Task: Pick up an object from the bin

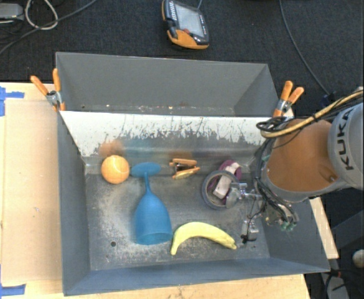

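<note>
So your gripper (250,229) is down low in the near right corner of the bin (169,92), hanging under the arm's orange cover (297,161). From this angle you honestly can't tell if it's spread or pressed together, and you can't see anything pinched in it. Closest thing to it is the banana (203,235), lying flat on the floor along the near wall with its right tip just beside the gripper. You can't tell if they touch. Just to the far side of the gripper there's a grey cup (214,189) with something white and purple in it. Left of that a brown clip (185,167) sits by the far wall. The blue glass (149,213) lies on its side left of the banana, foot pointing far, with the orange ball (115,169) beside that foot.
</note>
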Robot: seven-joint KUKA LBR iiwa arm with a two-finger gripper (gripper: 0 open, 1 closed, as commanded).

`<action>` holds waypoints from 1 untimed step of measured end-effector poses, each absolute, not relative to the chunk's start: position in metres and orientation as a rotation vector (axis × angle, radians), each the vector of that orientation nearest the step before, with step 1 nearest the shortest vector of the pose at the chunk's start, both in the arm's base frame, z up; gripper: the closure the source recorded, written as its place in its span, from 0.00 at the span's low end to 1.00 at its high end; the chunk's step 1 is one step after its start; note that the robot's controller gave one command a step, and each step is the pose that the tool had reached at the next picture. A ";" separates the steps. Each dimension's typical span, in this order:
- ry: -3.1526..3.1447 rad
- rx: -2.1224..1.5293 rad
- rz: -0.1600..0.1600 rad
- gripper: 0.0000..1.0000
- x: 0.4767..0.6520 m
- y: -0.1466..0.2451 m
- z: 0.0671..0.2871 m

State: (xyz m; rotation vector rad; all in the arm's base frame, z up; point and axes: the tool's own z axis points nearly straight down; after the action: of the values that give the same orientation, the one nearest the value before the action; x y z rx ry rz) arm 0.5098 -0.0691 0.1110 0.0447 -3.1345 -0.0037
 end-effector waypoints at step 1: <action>-3.139 -0.043 -0.004 0.00 0.495 -0.067 0.153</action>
State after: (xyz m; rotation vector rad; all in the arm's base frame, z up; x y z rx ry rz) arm 0.4955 -0.0668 0.1527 -0.0434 -3.1392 -0.0041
